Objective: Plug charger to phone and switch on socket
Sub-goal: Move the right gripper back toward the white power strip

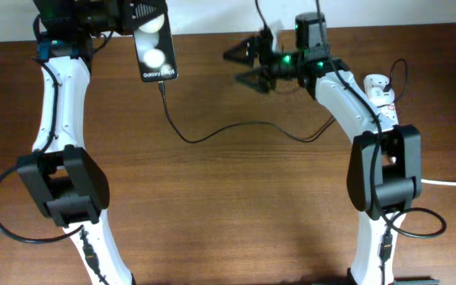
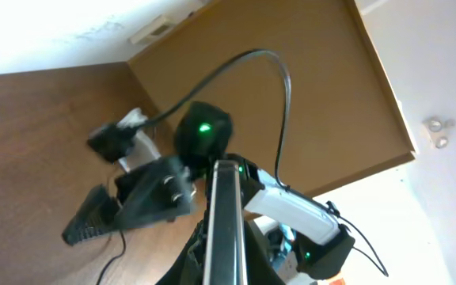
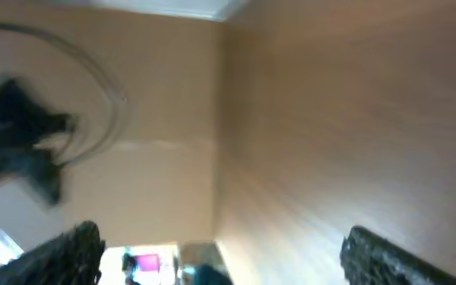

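Observation:
My left gripper (image 1: 137, 17) is shut on the top end of the black phone (image 1: 155, 49) at the far left of the table; its screen shows two white reflections. In the left wrist view the phone (image 2: 226, 229) stands edge-on between my jaws. The thin black charger cable (image 1: 212, 134) is plugged into the phone's lower end and trails right across the table. The white socket (image 1: 380, 89) lies at the far right, partly hidden by my right arm. My right gripper (image 1: 240, 67) is open and empty, pointing left, to the right of the phone. The right wrist view (image 3: 228, 261) is blurred.
A thick white cord (image 1: 454, 184) runs off the right edge. The brown wooden table (image 1: 228, 214) spreads in front of both arm bases. The right gripper also shows in the left wrist view (image 2: 101, 190), just beyond the phone.

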Tool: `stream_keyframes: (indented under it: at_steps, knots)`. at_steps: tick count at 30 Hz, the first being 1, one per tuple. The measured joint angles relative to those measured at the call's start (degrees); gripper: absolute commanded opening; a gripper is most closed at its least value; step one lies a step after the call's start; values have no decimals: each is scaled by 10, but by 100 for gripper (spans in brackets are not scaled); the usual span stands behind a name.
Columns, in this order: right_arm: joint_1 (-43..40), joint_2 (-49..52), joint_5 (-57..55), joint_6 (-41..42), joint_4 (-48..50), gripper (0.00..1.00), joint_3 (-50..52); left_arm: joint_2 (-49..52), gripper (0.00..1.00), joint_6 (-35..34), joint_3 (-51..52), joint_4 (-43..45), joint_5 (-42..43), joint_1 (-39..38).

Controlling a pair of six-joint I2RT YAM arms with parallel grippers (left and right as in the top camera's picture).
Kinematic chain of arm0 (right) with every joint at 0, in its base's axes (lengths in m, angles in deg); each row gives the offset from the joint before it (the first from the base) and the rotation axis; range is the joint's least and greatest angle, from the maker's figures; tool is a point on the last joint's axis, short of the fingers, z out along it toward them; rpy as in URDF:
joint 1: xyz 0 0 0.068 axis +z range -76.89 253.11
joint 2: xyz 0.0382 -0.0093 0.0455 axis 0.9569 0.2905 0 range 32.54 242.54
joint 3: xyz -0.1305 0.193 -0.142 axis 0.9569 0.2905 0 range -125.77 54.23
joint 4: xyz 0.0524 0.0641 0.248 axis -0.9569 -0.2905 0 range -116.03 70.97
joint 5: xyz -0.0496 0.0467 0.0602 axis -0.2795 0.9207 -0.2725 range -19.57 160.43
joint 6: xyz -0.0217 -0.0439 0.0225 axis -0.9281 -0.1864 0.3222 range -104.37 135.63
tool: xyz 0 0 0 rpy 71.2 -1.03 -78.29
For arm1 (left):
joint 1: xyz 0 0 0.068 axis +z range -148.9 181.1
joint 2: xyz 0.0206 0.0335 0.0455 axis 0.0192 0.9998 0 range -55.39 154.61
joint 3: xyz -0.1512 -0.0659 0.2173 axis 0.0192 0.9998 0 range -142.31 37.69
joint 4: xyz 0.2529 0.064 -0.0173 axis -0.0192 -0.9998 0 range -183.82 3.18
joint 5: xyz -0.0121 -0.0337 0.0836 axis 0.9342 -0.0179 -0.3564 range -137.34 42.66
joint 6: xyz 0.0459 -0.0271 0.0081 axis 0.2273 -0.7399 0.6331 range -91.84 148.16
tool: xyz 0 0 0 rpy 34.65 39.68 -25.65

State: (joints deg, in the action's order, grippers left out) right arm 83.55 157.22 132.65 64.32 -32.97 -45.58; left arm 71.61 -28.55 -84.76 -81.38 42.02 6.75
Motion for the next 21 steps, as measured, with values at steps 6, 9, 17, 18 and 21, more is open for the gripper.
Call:
stream_keyframes:
  at_steps: [6, 9, 17, 18, 21]
  knots:
    - [1, -25, -229, -197, -286, 99, 2, 0, 0, 0, 0, 0, 1, 0]
    - [1, -82, -348, -226, -329, 99, 3, 0, 0, 0, 0, 0, 2, 0]
    - [1, -186, -494, -237, -403, 99, 3, 0, 0, 122, 0, -155, -2, -12]
    - [1, -184, -502, -238, -413, 99, 3, 0, 0, 126, 0, -156, -2, -15]
    - [1, -183, -524, -238, -417, 99, 3, 0, 0, 137, 0, -156, -8, -32]
